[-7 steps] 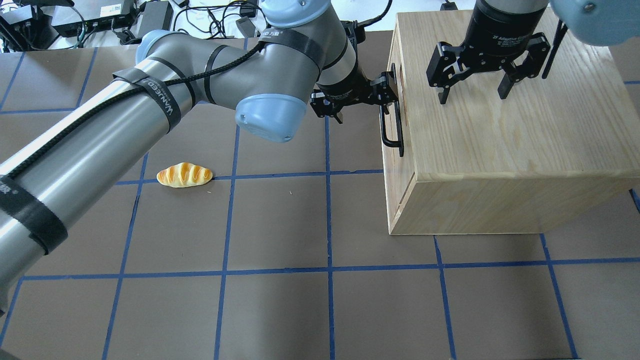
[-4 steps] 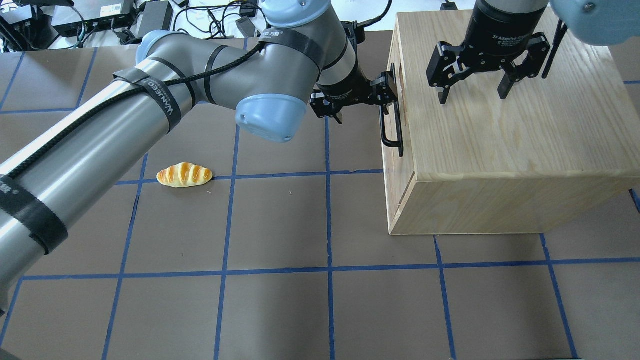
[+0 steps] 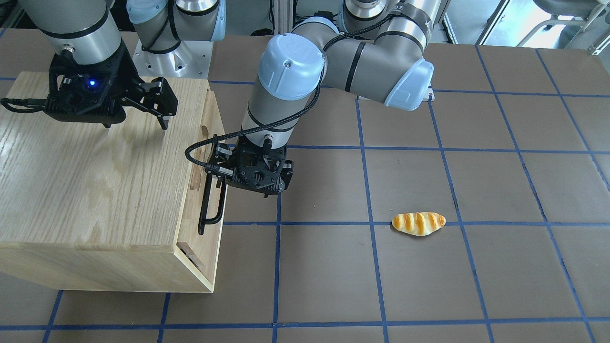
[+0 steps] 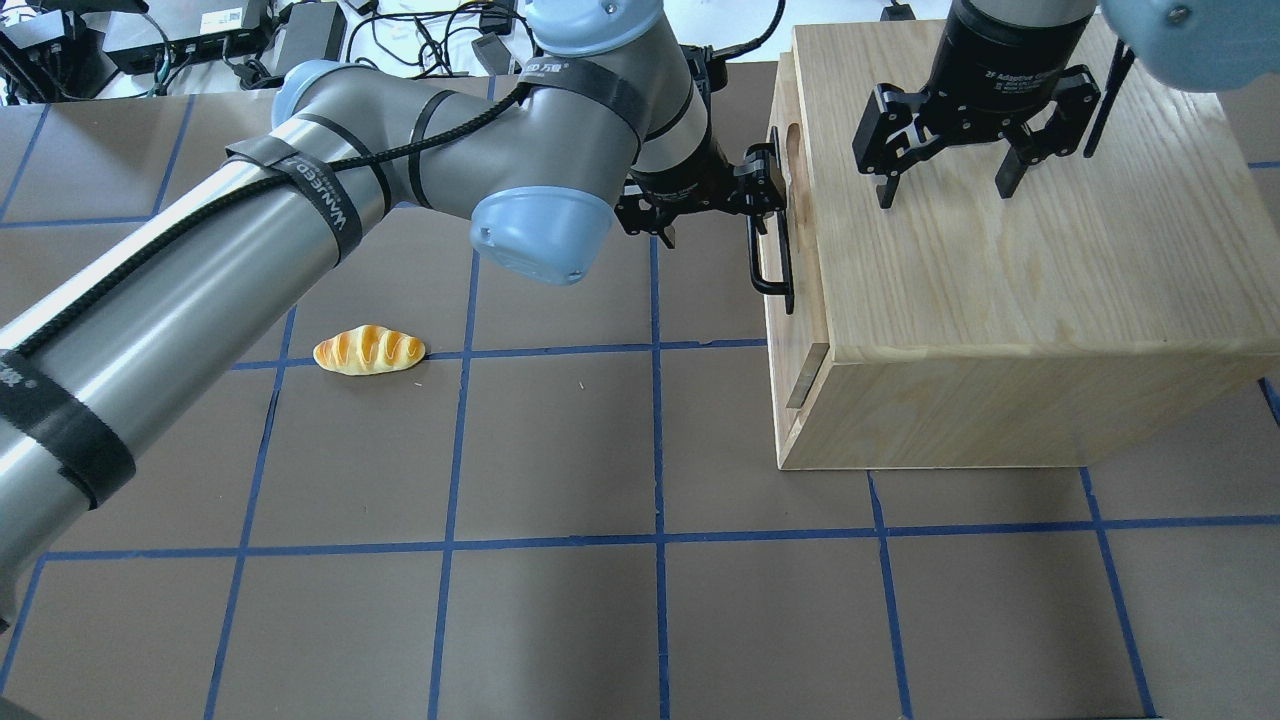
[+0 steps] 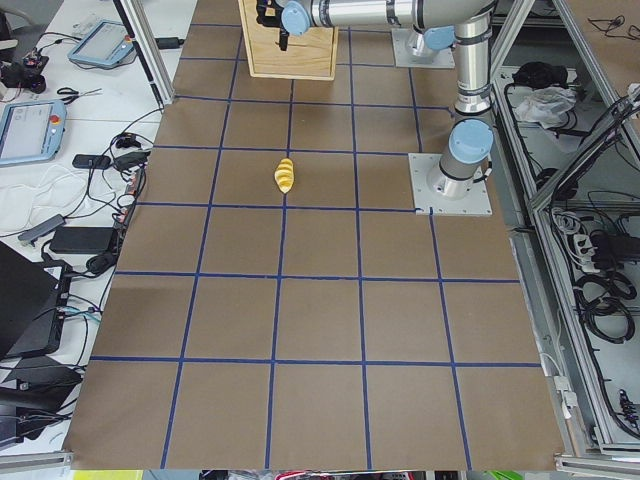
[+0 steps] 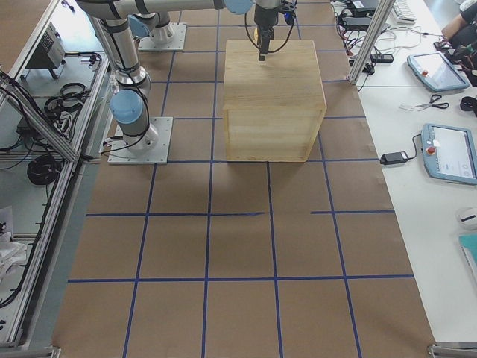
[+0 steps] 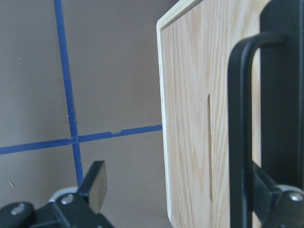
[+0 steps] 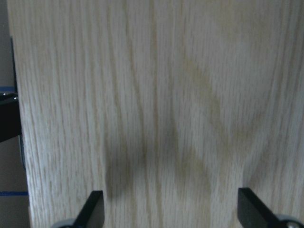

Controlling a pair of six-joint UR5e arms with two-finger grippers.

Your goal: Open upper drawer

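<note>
The upper drawer point(image 4: 808, 320) of the light-wood cabinet point(image 4: 1000, 250) stands slightly out, and a dark side rail point(image 4: 806, 376) shows in the gap. It also shows in the front-facing view point(image 3: 190, 214). Its black bar handle point(image 4: 771, 256) point(image 7: 239, 142) lies between the spread fingers of my left gripper point(image 4: 710, 200) point(image 3: 252, 178). One finger point(image 7: 281, 118) sits behind the bar against the panel. The jaws are open, not clamped. My right gripper point(image 4: 945, 190) point(image 8: 172, 211) is open and empty, low over the cabinet top. I cannot tell if it touches.
A toy bread roll point(image 4: 369, 350) point(image 3: 418, 223) lies on the brown, blue-taped table point(image 4: 560, 450) left of the cabinet. Cables and electronics point(image 4: 200, 40) lie beyond the table's far edge. The lower front panel stays flush below the drawer.
The drawer front and its handle have moved a little to the left, out of the cabinet, together with my left gripper. A gap with the rail now shows. The right arm has not moved.
</note>
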